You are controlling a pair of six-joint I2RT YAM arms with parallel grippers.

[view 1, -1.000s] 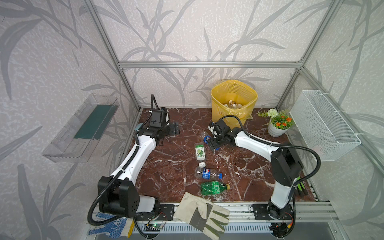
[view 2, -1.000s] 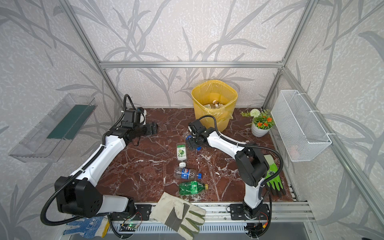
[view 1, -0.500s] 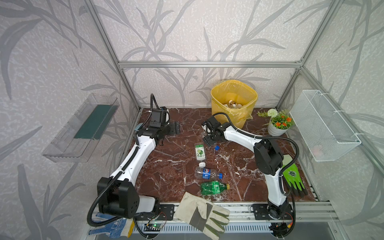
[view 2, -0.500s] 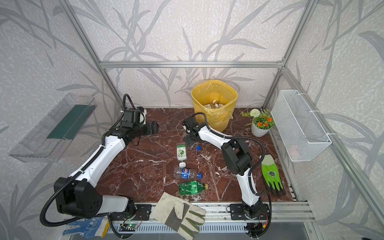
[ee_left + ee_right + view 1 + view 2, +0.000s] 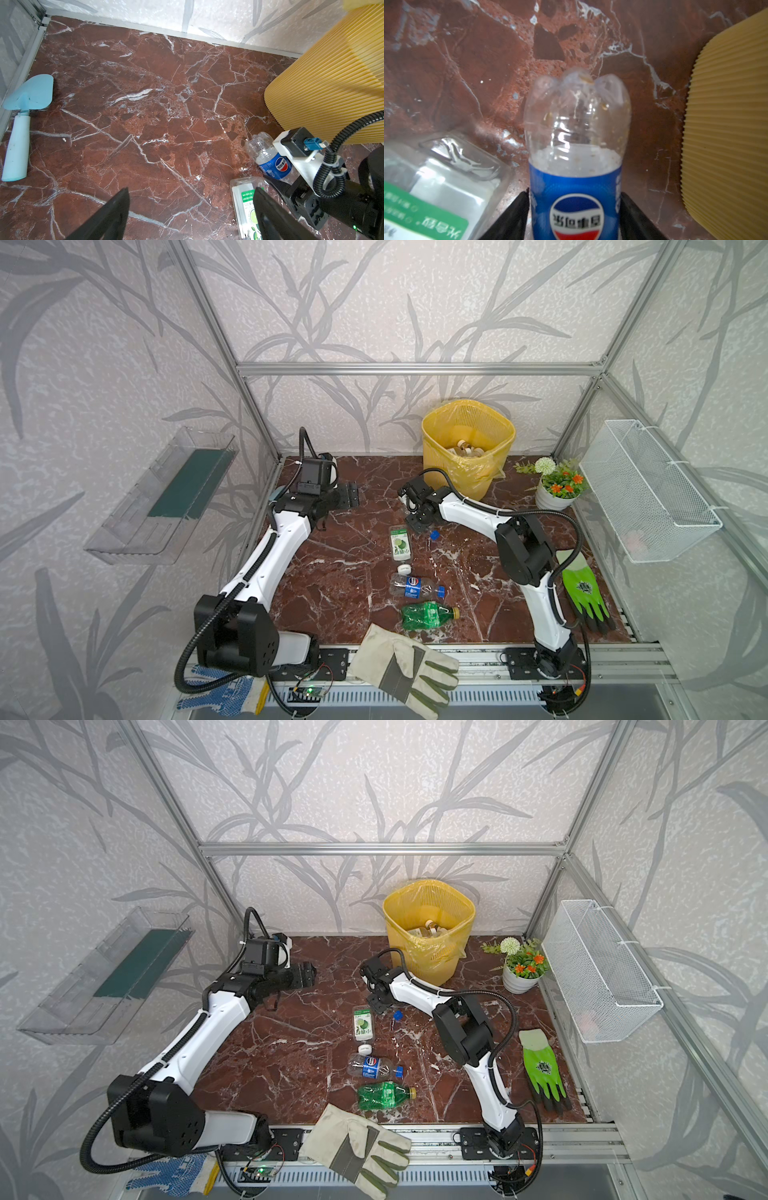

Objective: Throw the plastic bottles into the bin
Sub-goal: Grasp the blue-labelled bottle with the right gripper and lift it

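right gripper [image 5: 574, 196] narrowed, now clamping blue-label bottle [image 5: 577, 124]

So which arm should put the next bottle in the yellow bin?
The right. Its gripper is closed on the blue-label bottle, close beside the bin. The left gripper is open and empty, over the table farther from the bin.
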